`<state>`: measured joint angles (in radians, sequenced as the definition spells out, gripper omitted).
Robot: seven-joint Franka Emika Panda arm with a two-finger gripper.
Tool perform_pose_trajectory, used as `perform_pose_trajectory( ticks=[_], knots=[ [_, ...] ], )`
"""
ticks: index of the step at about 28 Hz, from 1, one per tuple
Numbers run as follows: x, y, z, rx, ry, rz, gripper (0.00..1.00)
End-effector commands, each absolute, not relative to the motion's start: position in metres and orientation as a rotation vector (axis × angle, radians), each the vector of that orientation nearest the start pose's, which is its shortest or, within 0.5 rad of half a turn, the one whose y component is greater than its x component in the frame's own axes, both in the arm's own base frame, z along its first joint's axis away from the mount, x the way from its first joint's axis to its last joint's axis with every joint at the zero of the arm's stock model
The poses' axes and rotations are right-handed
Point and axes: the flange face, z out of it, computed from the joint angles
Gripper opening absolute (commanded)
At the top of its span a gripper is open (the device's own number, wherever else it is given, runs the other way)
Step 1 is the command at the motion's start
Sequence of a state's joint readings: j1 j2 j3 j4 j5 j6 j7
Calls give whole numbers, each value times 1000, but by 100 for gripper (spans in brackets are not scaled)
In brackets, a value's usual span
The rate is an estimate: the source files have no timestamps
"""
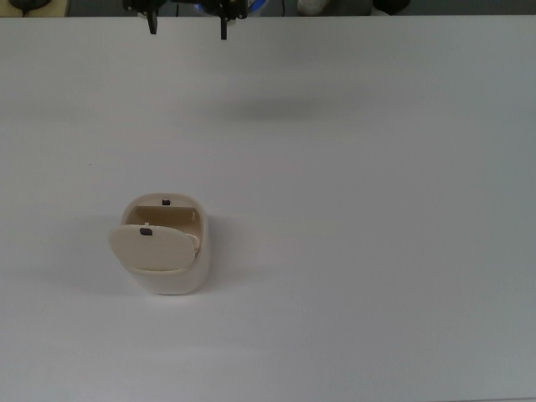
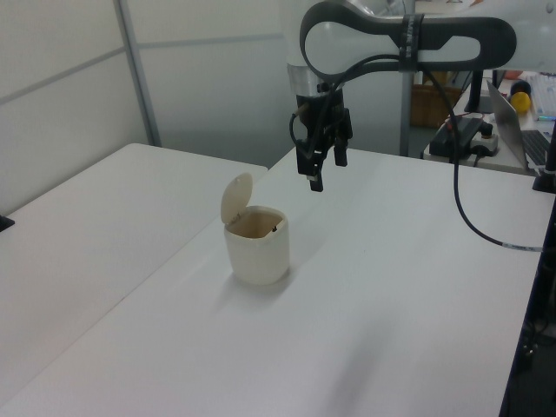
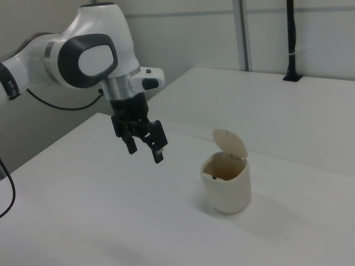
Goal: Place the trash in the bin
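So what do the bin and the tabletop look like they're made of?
The bin looks like molded plastic: smooth cream walls, rounded corners, a thin flap lid tipped up, matte with little shine. The table looks like white laminate or a coated board, flat and uniform with soft shadows; its core can't be told. The gripper hangs open above the table.

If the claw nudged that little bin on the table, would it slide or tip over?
The bin looks like thin plastic, so probably light and likely to slide on the smooth table. It is fairly squat, so tipping seems less likely, though a push near its raised lid might rock it.
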<state>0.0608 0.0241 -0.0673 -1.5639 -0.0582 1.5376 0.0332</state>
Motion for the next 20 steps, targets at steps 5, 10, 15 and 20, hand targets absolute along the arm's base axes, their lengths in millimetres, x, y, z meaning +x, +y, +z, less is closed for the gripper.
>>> perform_pose_trajectory(
  ticks=[5,10,15,20],
  knots=[
    [550,-7,614,-3182,94,111,100],
    [551,-7,613,-3181,94,113,100],
    [552,-8,611,-3181,101,116,100],
    [553,-13,611,-3180,114,113,100]
  ],
)
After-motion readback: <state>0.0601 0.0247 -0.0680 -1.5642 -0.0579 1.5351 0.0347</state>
